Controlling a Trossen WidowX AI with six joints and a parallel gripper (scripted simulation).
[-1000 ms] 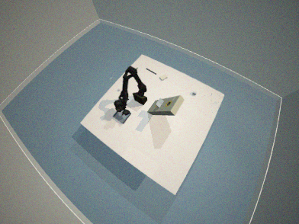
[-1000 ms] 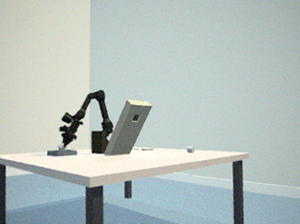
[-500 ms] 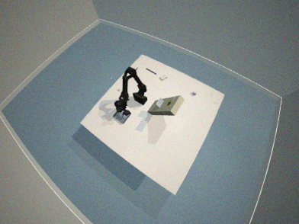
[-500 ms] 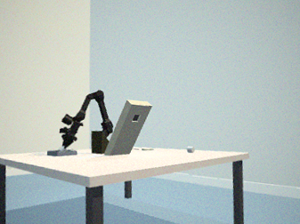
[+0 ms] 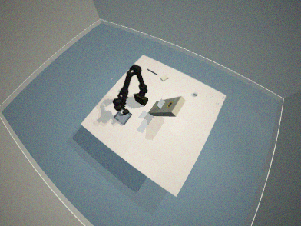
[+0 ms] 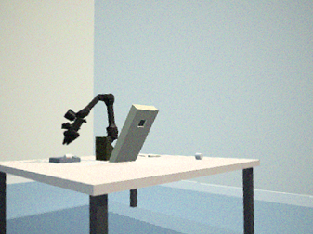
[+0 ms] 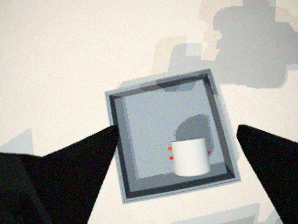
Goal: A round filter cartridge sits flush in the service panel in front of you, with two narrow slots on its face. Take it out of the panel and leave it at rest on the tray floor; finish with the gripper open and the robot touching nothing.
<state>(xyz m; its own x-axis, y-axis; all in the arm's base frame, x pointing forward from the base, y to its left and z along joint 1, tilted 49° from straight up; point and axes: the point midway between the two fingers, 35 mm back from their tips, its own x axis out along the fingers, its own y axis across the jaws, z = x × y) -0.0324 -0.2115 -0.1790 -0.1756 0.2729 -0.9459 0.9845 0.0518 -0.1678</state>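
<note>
The white round filter cartridge (image 7: 191, 157) (image 6: 67, 156) is inside the grey tray (image 7: 150, 120) (image 6: 59, 159) (image 5: 122, 118), near one corner in the wrist view. It appears to lie on its side, with small red and orange marks at its edges; its slotted face is not visible. My gripper (image 7: 176, 130) (image 6: 66, 142) is wide open and empty above the tray, with clear height between fingertips and tray in the exterior view. The service panel (image 5: 169, 108) (image 6: 132, 135) stands tilted on the table, with a dark opening (image 5: 170, 104) in its face.
A dark block (image 5: 140, 100) (image 6: 103, 148) stands near the arm base, beside the panel. A thin dark stick (image 5: 152, 71), a pale yellow pad (image 5: 164, 78) and a small object (image 5: 194, 94) (image 6: 198, 156) lie farther off on the white table (image 5: 173, 154).
</note>
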